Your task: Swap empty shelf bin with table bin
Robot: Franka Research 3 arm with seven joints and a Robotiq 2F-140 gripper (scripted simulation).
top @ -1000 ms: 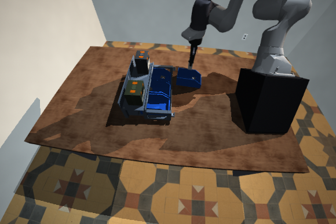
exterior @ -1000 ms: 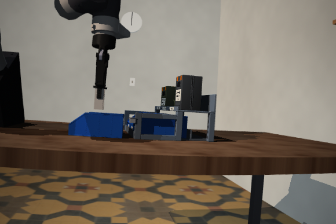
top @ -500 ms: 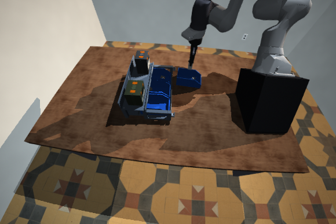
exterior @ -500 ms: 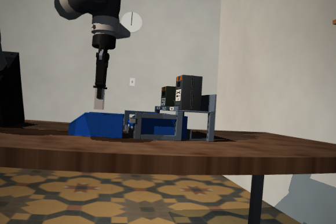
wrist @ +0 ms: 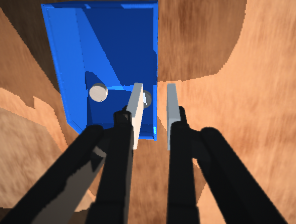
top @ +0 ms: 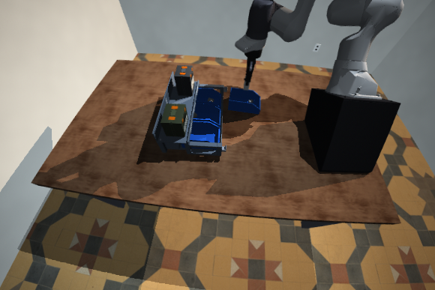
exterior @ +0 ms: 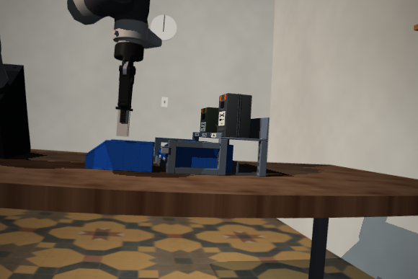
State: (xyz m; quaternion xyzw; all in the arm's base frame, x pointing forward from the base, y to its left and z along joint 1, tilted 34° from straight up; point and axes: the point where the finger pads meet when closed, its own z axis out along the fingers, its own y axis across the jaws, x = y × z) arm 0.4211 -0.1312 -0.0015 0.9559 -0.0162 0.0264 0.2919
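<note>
A blue open bin [top: 244,102] [exterior: 119,156] [wrist: 115,50] stands on the table [top: 262,188] just right of the grey shelf [top: 193,113] [exterior: 263,145]. A round grey part [wrist: 98,92] [top: 250,101] lies in it. My gripper [top: 246,86] [exterior: 122,128] [wrist: 154,96] hangs a little above the bin's side wall. Its fingers stand narrowly apart, with nothing between them. Two more blue bins sit in a row on the shelf: a far one [top: 208,100] and a near one [top: 202,137]. I cannot tell which is empty.
Two dark boxes with orange labels [top: 184,79] [top: 173,118] [exterior: 234,114] [exterior: 208,119] stand on the shelf's upper board. The arm's black pedestal [top: 349,132] stands at the table's right side. A patterned tile floor surrounds the table.
</note>
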